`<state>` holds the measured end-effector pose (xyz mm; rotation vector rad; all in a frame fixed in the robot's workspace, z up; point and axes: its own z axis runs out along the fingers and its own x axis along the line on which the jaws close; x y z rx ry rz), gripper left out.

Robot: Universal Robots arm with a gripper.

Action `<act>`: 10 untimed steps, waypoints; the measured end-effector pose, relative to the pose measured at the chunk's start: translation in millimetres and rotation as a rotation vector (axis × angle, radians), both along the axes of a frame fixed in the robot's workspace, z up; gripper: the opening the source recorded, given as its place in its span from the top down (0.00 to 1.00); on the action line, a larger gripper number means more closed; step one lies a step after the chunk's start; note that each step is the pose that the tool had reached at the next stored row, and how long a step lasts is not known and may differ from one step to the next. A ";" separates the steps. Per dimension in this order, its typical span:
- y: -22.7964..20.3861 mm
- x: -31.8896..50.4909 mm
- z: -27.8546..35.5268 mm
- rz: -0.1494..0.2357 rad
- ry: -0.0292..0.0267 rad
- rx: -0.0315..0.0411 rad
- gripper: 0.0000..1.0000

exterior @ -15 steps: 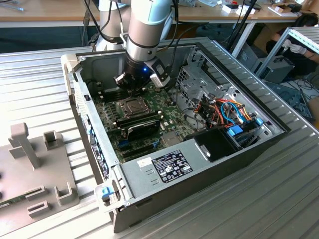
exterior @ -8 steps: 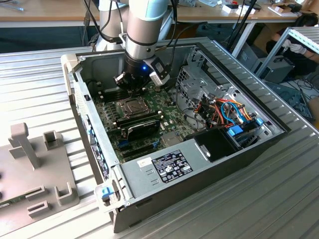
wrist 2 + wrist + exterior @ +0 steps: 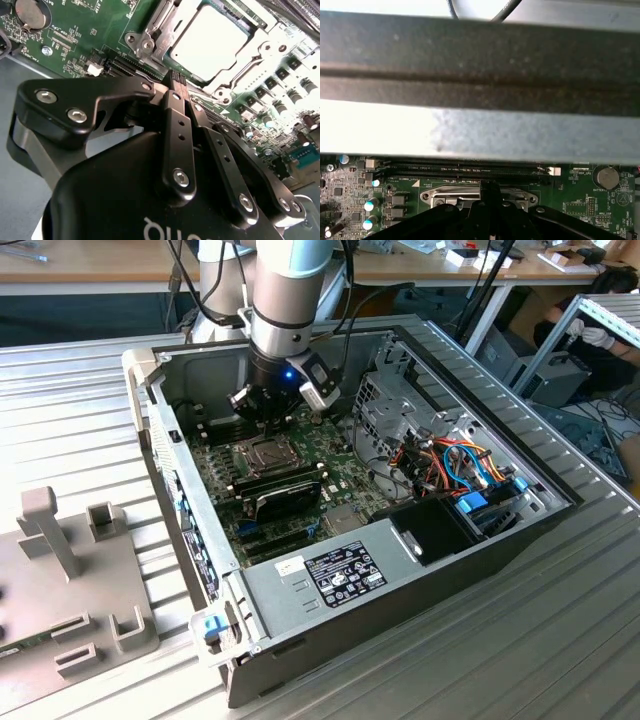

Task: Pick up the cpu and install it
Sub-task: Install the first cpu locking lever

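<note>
The end effector (image 3: pixel 175 80) had its fingers pressed together with nothing between them, and it hung just above the motherboard (image 3: pixel 225 475) inside the open computer case (image 3: pixel 420 570). The cpu (image 3: pixel 210 42) sat in its socket just beyond the fingertips, silver top facing up, with the metal socket frame (image 3: pixel 145 40) around it. The case lay on the ribbed grey tabletop (image 3: pixel 80 410).

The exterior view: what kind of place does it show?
Probably a robotics lab or workshop: an open desktop computer case lies on a ribbed metal table, wooden desks stand behind, and the arm's black gripper hangs over the green motherboard.
</note>
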<state>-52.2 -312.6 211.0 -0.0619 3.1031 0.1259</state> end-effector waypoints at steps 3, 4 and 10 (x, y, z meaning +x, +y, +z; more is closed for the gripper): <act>0.3 0.0 2.0 0.000 -0.0001 0.0002 0.89; 0.3 0.0 2.9 0.000 -0.0001 0.0003 0.89; 0.3 0.0 6.5 0.000 -0.0003 0.0005 0.89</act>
